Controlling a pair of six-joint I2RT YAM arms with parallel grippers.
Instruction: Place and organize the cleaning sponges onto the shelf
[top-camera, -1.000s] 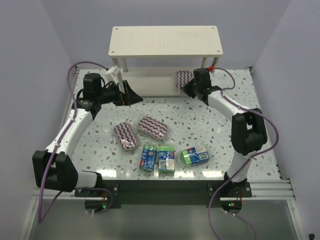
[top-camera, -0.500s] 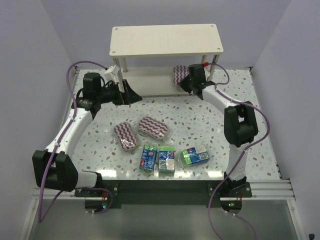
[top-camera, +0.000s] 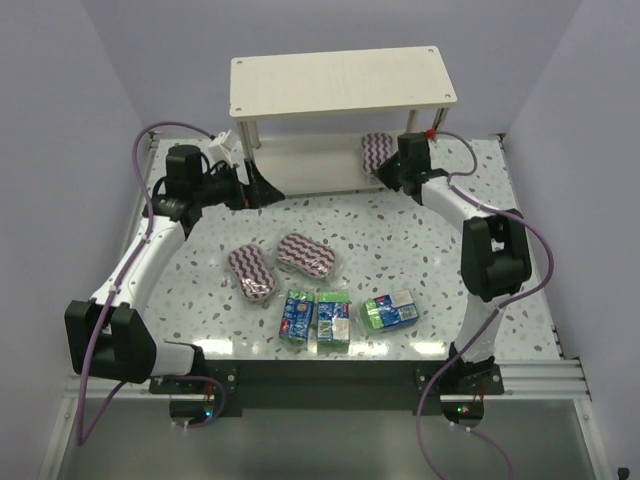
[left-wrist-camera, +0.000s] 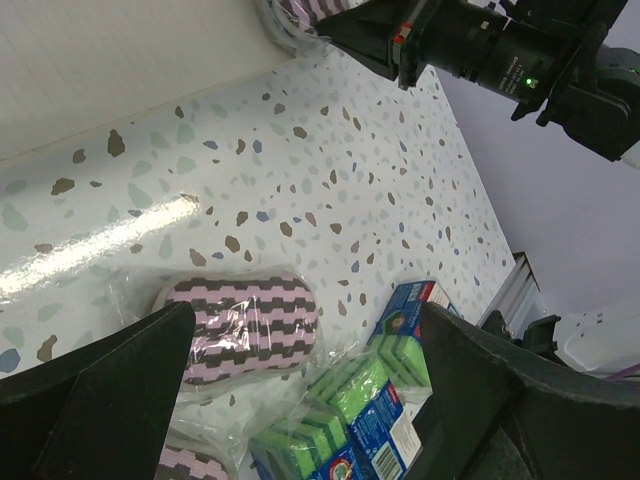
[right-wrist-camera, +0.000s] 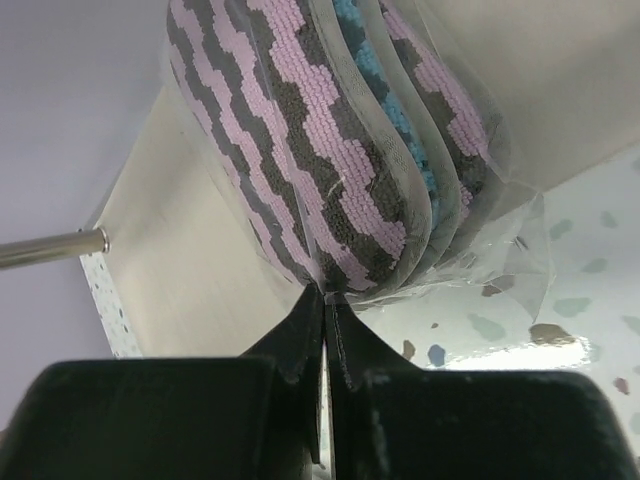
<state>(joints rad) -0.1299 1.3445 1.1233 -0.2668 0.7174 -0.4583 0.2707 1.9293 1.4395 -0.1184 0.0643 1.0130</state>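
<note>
The cream-white shelf (top-camera: 340, 85) stands at the back of the table. My right gripper (top-camera: 397, 163) is shut on the plastic wrap of a maroon-and-white zigzag sponge (top-camera: 376, 152) at the right end of the shelf's lower board (top-camera: 300, 165). In the right wrist view the shut gripper (right-wrist-camera: 325, 300) pinches the wrap's edge under the sponge (right-wrist-camera: 330, 150). Two more zigzag sponges (top-camera: 252, 272) (top-camera: 306, 254) and three green-and-blue packs (top-camera: 296, 315) (top-camera: 333, 318) (top-camera: 390, 310) lie on the table. My left gripper (top-camera: 262, 190) hangs open and empty near the shelf's left legs, above the table (left-wrist-camera: 305, 330).
The speckled table (top-camera: 400, 250) is walled by lilac panels on three sides. The shelf's metal right leg (right-wrist-camera: 50, 248) is close to the held sponge. The right arm's wrist (left-wrist-camera: 480, 45) shows at the top of the left wrist view.
The right gripper carried the zigzag sponge left, then back right along the lower board. The shelf has shifted slightly to the right. The left arm barely moved.
</note>
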